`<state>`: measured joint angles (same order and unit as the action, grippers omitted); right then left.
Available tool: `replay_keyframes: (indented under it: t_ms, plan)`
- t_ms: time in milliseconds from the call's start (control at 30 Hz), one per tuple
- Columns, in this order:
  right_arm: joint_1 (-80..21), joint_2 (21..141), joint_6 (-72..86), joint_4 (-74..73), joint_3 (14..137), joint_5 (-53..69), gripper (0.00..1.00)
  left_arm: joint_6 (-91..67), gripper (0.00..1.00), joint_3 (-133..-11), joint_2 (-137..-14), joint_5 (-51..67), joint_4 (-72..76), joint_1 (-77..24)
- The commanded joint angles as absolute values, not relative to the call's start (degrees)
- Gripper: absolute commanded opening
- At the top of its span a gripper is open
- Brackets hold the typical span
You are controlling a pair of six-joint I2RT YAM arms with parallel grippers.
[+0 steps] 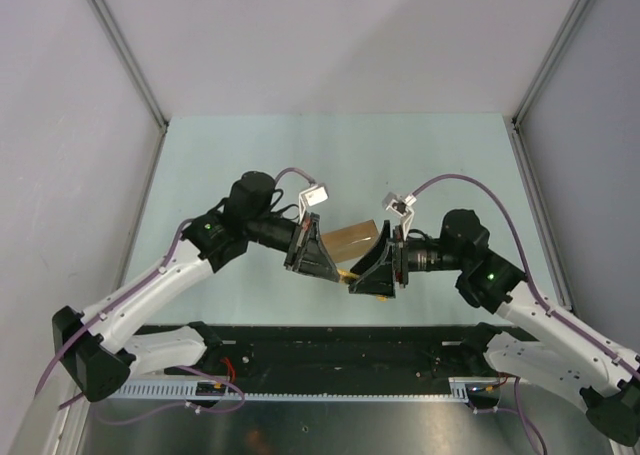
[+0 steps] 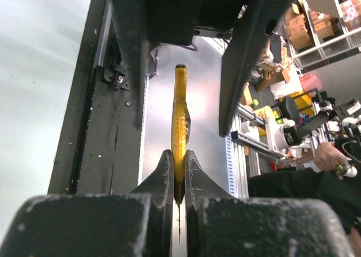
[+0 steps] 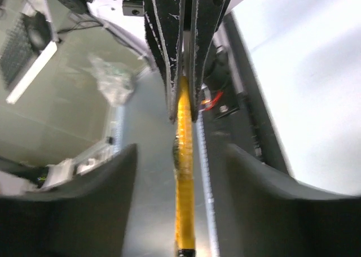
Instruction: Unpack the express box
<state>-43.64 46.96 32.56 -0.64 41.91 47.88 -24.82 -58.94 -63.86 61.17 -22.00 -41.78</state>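
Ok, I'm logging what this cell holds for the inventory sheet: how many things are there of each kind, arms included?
Brown cardboard express box: 1
Yellow utility knife: 1
Robot arms: 2, the left arm and the right arm
Total: 4

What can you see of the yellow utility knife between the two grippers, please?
The utility knife is a slim, glossy yellow bar, plastic by its look, with a darker band midway, seen edge-on. It hangs in the air beside the express box. The left gripper is clamped shut on one end; its other end lies between the open fingers of the right gripper, which do not touch it.
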Motion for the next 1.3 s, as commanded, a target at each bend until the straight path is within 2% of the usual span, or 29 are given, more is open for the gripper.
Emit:
replay_keyframes:
  t_ms: [0, 67, 167, 367, 633, 733, 767, 800, 900, 1000, 1033, 1133, 1267]
  plan:
    - [-43.2, 43.3, 32.6, 0.2, 44.7, 39.0, 0.79, -23.0, 0.0, -64.1, -63.1, 58.2, -21.4, -42.0]
    - [-43.2, 42.0, 33.3, 1.0, 44.7, 34.5, 0.87, -22.2, 0.0, -65.9, -62.3, 55.4, -21.4, -41.8]
    - [-43.1, 39.7, 34.9, 4.2, 44.8, 30.0, 0.9, -21.4, 0.0, -70.7, -61.2, 50.5, -21.3, -41.0]
    - [-42.5, 38.8, 41.1, 13.5, 44.8, 26.8, 0.9, -24.9, 0.0, -75.4, -62.3, 45.3, -20.6, -41.1]
    - [-42.8, 41.3, 45.3, 24.3, 45.4, 22.6, 0.9, -35.1, 0.0, -70.4, -59.7, 33.3, -11.1, -44.8]
    - [-42.7, 42.8, 47.1, 25.9, 46.3, 23.0, 0.84, -37.4, 0.0, -67.5, -58.3, 30.4, -6.4, -45.3]
    - [-42.7, 43.9, 47.4, 26.2, 46.8, 23.4, 0.78, -37.6, 0.0, -67.0, -57.9, 29.5, -5.3, -45.4]
    - [-42.7, 44.5, 48.2, 26.1, 47.2, 23.8, 0.75, -37.9, 0.0, -66.4, -57.5, 28.6, -4.9, -45.4]
    - [-42.7, 45.1, 48.6, 25.9, 47.5, 24.6, 0.7, -38.1, 0.0, -65.3, -56.5, 26.2, -3.7, -45.4]
    - [-42.6, 44.7, 48.4, 25.4, 47.5, 24.6, 0.69, -38.0, 0.0, -64.3, -56.1, 26.1, -2.6, -45.4]
    - [-42.5, 44.8, 48.5, 25.6, 47.5, 24.7, 0.63, -38.0, 0.0, -64.2, -56.2, 26.5, -2.5, -45.4]
    - [-42.4, 45.2, 48.7, 25.8, 48.1, 25.1, 0.54, -38.5, 0.0, -64.0, -56.9, 27.7, -2.4, -45.4]
    - [-42.0, 46.1, 49.0, 25.2, 48.6, 25.5, 0.5, -38.9, 0.0, -63.5, -57.1, 29.2, -2.3, -45.4]
